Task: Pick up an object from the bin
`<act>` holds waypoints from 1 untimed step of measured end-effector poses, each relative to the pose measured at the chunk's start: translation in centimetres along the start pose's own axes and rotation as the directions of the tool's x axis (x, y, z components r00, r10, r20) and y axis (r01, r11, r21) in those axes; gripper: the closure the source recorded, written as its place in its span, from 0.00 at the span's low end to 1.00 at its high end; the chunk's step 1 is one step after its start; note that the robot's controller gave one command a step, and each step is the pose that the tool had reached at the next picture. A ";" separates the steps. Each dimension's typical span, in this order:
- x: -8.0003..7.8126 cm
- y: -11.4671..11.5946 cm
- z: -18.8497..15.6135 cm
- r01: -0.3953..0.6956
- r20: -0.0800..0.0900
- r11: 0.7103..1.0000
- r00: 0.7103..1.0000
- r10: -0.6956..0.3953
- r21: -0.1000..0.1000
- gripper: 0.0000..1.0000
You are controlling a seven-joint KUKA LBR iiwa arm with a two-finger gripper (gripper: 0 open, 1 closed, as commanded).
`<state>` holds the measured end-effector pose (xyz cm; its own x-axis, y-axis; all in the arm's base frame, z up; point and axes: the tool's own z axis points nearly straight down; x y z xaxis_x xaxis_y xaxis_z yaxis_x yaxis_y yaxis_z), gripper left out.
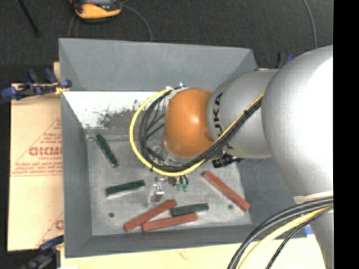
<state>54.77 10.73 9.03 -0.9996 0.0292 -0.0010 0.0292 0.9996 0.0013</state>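
Camera view: gripper [159,193] low over bin [78,172] middle, btwn left green stick [125,188] and right red stick [189,209], nr red sticks [150,214]; apart or together, can't tell.

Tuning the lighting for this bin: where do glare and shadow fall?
Camera view: glare whitens the back wall of the grey metal bin; the arm's rounded orange cover carries a soft highlight; the gripper seems shaded beneath the arm.
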 end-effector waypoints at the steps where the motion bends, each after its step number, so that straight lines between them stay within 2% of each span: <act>1: 0.0 0.0 0.0 -0.001 0.000 1.000 1.000 0.001 0.000 0.00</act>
<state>54.78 10.72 9.03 -0.9995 0.0302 -0.0010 0.0302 0.9995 0.0012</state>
